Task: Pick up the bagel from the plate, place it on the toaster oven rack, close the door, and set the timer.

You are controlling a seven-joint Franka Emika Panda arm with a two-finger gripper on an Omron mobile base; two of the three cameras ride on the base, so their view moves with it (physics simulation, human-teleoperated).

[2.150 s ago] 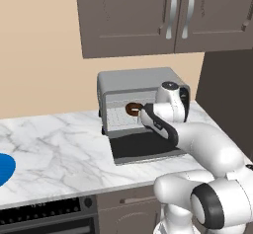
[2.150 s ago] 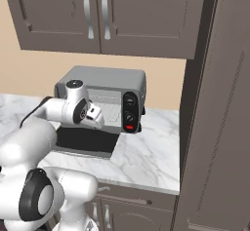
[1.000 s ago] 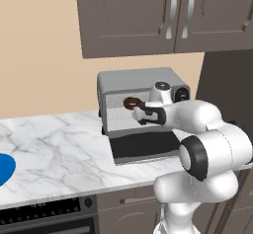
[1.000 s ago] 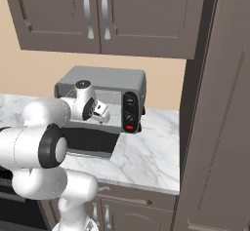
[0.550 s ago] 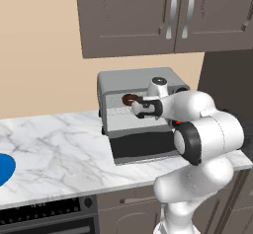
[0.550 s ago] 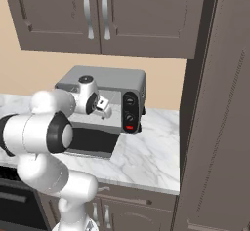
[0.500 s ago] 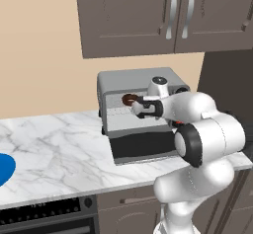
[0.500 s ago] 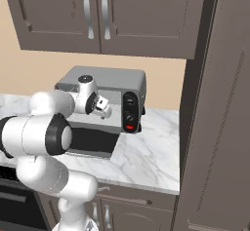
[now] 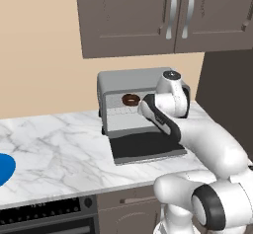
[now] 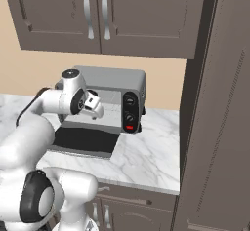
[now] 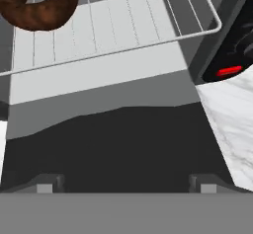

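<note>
Bagel (image 11: 39, 3) on rack (image 11: 148, 28), door (image 11: 113, 144) down, gripper (image 10: 93, 105) open above it

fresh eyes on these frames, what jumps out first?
The small brown ring-shaped bagel lying on the thin silvery wire-grid rack inside the grey toaster oven. Below it, the dark glass door lies folded flat open on the white marble counter. The white arm's gripper, open and empty, hovers above that door, and a bright blue plate sits bare at the counter's far left.

White arm (image 9: 197, 134) reaches forward, wrist bent down; jaws spread wide, empty.
</note>
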